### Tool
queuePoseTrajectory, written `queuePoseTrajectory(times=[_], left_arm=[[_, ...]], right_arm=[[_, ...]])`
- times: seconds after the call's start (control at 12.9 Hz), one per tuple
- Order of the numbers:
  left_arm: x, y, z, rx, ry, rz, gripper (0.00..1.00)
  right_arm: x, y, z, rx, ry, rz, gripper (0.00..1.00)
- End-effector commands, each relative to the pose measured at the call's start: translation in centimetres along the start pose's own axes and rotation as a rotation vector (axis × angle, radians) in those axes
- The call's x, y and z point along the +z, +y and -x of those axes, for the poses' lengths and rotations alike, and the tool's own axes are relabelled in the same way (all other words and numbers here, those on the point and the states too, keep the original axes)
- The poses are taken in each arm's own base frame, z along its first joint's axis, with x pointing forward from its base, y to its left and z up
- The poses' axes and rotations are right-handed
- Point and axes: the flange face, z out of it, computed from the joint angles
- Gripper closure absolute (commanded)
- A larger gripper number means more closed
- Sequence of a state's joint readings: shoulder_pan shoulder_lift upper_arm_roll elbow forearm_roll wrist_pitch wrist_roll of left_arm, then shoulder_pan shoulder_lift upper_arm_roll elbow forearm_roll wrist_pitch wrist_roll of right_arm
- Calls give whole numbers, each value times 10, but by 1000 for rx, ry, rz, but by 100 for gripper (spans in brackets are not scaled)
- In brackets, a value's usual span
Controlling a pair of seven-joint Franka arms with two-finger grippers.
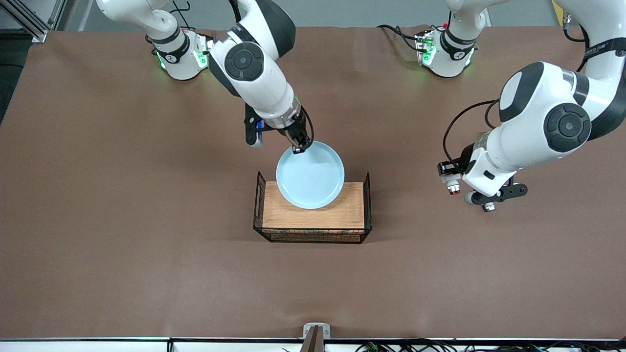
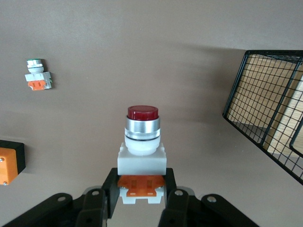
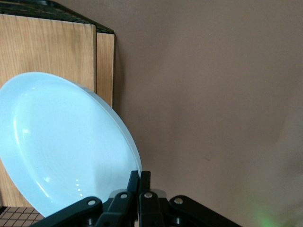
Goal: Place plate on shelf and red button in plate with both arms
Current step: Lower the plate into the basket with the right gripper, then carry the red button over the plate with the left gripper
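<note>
A: Where is the round pale blue plate [image 1: 310,174]?

B: Tilted above the wire-sided wooden tray [image 1: 313,215], its rim pinched in the right gripper [image 1: 299,148], whose jaws are closed on it; that arm slants down from its base.

A: And the left gripper [image 2: 142,194]?

B: Over the brown tabletop [image 1: 122,205] toward the left arm's end from the tray, jaws clamped on the red-capped white-and-orange push button [image 2: 142,151], arm bent.

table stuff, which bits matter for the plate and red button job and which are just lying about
In the job:
plate, held by right pincer
red button, held by left pincer

Lying about:
green-capped button part
orange box

Unclear: wire basket
</note>
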State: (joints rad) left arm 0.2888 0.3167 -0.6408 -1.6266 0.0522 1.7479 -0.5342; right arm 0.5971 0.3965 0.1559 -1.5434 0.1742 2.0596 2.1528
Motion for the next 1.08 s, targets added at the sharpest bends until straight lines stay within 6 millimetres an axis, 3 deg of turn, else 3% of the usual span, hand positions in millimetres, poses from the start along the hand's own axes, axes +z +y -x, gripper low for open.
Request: queuePoseTrajectory(times=[0.0, 0.31, 0.62, 1.01], left_arm=[[-2, 4, -1, -10, 2, 5, 98], [-2, 6, -1, -16, 4, 9, 98], [-5, 29, 10, -5, 64, -72, 99], [-29, 80, 33, -121, 109, -18, 99]], right_arm=[[5, -14, 6, -5, -1, -27, 100], [22, -22, 4, 0, -9, -39, 100], [39, -28, -1, 1, 2, -43, 100], [65, -29, 2, -1, 4, -40, 95]])
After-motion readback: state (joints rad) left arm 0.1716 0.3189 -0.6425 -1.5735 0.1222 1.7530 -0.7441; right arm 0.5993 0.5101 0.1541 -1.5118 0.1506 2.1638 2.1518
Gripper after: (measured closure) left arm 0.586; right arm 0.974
